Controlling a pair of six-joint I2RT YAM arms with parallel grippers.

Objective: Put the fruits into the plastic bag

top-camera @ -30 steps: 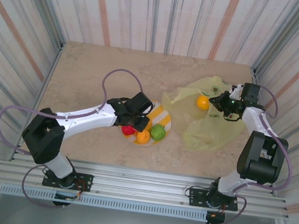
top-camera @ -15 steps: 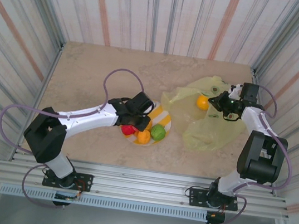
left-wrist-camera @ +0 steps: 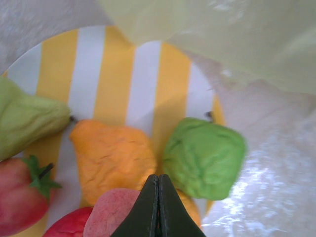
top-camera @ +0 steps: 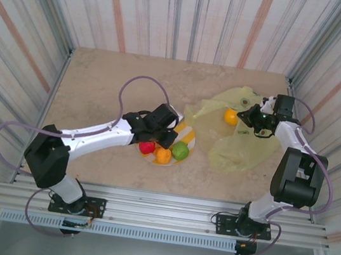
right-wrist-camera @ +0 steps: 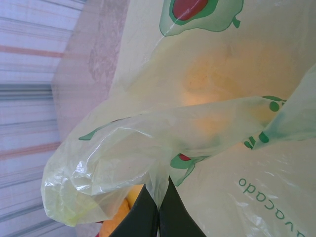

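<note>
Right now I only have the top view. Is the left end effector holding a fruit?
Observer: No, the left end effector is shut empty, tips together over a pink fruit.
Operator: And the right one?
Observer: The right end effector is shut on a fold of the bag.
Operator: What's under the left arm?
Observer: A green pear lies on the plate beside a tomato.
</note>
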